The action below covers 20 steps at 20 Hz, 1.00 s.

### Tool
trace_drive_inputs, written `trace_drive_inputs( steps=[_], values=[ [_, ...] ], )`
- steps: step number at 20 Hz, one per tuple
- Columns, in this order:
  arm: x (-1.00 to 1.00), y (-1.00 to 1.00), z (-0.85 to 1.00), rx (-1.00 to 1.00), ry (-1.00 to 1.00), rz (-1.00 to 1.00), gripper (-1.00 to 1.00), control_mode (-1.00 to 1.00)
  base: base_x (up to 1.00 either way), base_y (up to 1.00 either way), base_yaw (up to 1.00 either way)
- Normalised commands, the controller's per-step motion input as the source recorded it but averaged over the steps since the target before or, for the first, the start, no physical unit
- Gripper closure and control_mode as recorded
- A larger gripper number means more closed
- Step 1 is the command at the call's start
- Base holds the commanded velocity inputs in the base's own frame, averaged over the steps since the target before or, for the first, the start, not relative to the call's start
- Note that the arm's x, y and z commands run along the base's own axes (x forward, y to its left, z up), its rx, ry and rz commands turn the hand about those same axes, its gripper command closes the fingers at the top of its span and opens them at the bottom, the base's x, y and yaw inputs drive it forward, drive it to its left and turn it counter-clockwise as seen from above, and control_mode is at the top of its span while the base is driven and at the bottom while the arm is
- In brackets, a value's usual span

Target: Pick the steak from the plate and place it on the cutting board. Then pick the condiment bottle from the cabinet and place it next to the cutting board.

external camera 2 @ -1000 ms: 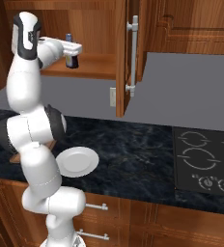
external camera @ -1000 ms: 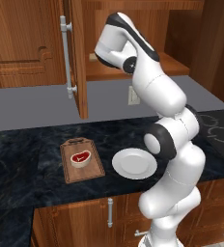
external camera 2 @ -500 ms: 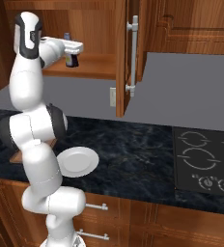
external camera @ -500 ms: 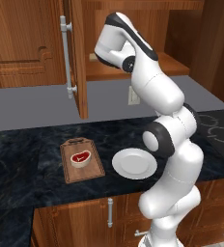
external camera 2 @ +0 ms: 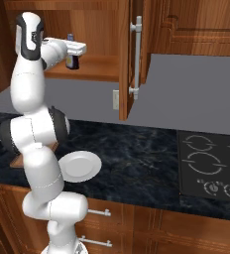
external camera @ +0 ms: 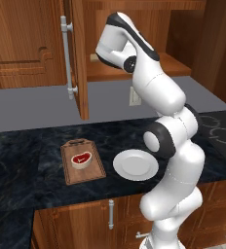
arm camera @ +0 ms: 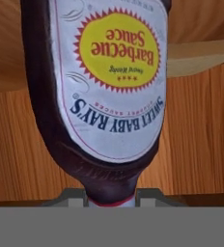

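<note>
Now: bottle step | steak (external camera: 81, 159) lies on cutting board (external camera: 82, 163), plate (external camera: 135, 164) bare beside it | fingers (external camera 2: 73, 53) pinch the condiment bottle (external camera 2: 72, 58) inside the cabinet (external camera 2: 89, 67), on its shelf | bottle stands tall, neck between the fingers | next: lift out, bring down to counter (external camera: 22, 160) beside board

hand (external camera 2: 73, 55) now closed on condiment bottle (external camera 2: 72, 58)
</note>
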Motion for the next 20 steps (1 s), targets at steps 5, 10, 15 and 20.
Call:
trace_drive_inputs(
  steps=[5,10,15,20],
  values=[
    [-0.06,0.01,0.18,-0.06,0.0,0.0,1.0,-1.0,0.0,0.0,0.0],
    [-0.16,0.0,0.27,-0.08,0.0,0.0,1.0,-1.0,0.0,0.0,0.0],
    [-0.17,0.0,0.15,-0.07,0.0,0.0,1.0,-1.0,0.0,0.0,0.0],
    [-0.06,0.0,-0.07,-0.06,0.0,0.0,1.0,-1.0,0.0,0.0,0.0]
  ],
)
